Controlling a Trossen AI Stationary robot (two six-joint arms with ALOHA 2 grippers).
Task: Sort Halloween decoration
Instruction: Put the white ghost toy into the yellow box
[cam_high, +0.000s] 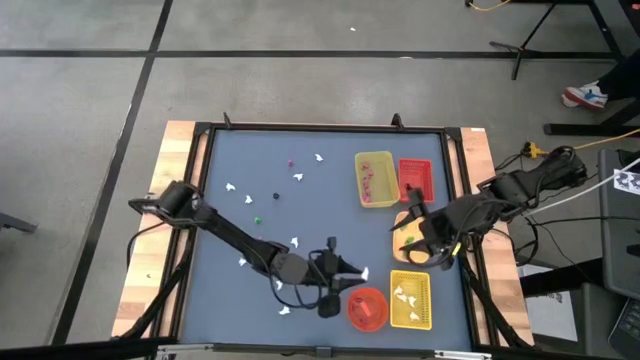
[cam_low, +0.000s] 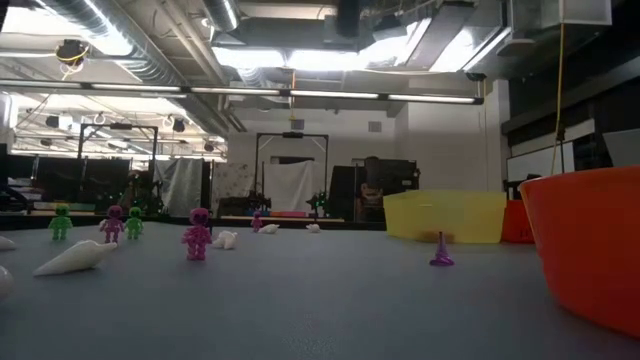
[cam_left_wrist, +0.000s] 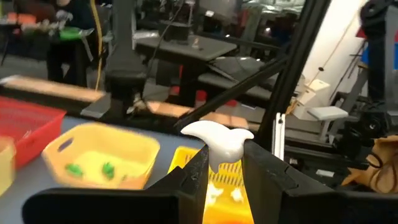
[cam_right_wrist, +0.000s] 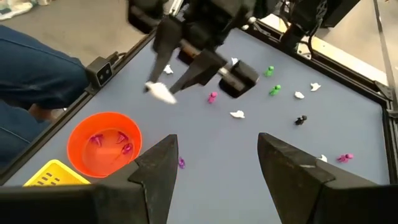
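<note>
My left gripper (cam_high: 357, 270) reaches level over the table's near middle, shut on a white ghost (cam_left_wrist: 217, 140), one piece of the Halloween decoration. It hangs just beyond an orange bowl (cam_high: 367, 308) and a yellow tray (cam_high: 410, 300) that holds white ghosts. My right gripper (cam_right_wrist: 214, 162) hovers open and empty at the right, above a tray with green bits (cam_left_wrist: 102, 155). More white ghosts (cam_high: 297, 177), a green piece (cam_high: 257, 221), a dark piece (cam_high: 277, 197) and a pink piece (cam_high: 291, 164) lie loose on the blue mat. My left gripper pinches the white ghost's narrow lower end (cam_left_wrist: 219, 163) between its two fingertips. The fingers come level, pointing toward the table's right edge. The ghost's broad rounded end (cam_right_wrist: 160, 92) sticks out past the fingertips, lifted clear of the mat.
A yellow tray (cam_high: 374, 178) with pink pieces and a red tray (cam_high: 415, 178) stand at the far right. The bowl holds pink pieces (cam_right_wrist: 118, 144). Small pink (cam_low: 197, 235) and green figures (cam_low: 60, 222) stand on the mat's left half. A person's leg (cam_right_wrist: 31, 74) shows beyond the near edge.
</note>
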